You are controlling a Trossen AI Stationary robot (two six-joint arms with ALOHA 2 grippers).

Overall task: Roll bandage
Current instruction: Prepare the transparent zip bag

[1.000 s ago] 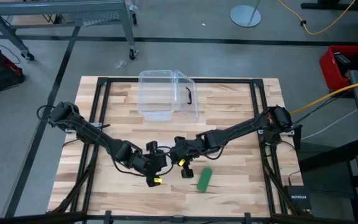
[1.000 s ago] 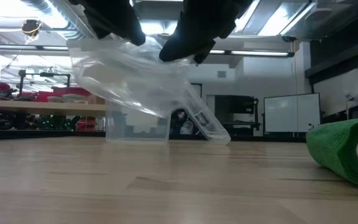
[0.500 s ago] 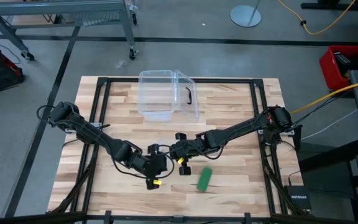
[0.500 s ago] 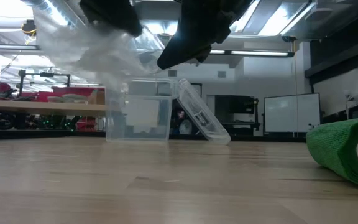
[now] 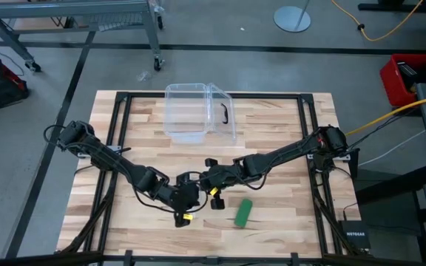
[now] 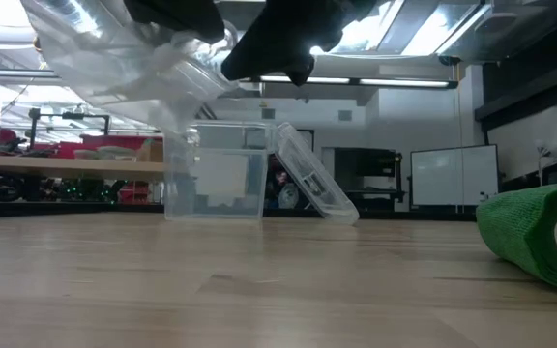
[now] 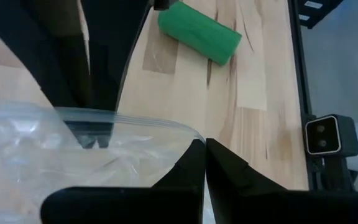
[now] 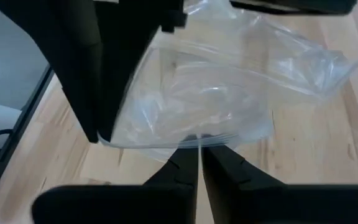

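Observation:
The bandage (image 5: 243, 211) is a stubby green roll lying on its side on the wooden table, near the front edge, to the right of both grippers; it also shows in the low view (image 6: 540, 242) and the left wrist view (image 7: 199, 32). No gripper touches it. My left gripper (image 7: 204, 149) and my right gripper (image 8: 199, 149) stand close together above the table's middle (image 5: 198, 193). Each is shut on a crinkly clear plastic wrapper (image 6: 133, 58) held up between them. My left gripper pinches the wrapper's upper edge (image 7: 188, 134) between its two shut fingers, near one corner. The fingers slant down. The wrapper hangs clear of the table. My right gripper pinches another edge of the wrapper (image 8: 197, 138) between its two shut fingers, slanting down from the table's right. The wrapper spreads out beyond the fingers, crumpled and slack, clear of the table.
A clear plastic box (image 5: 198, 112) with a black handle stands open at the table's far middle, its lid leaning at its right side (image 6: 312, 184). Bare wood lies at the near left and around the roll.
Both grippers have tipped upward a little and shifted slightly over the table. The wrapper has risen with them: it hung low between them a second ago and now sits higher, its lower end still overlapping the box's top left corner in the low view. The bandage has stayed put.

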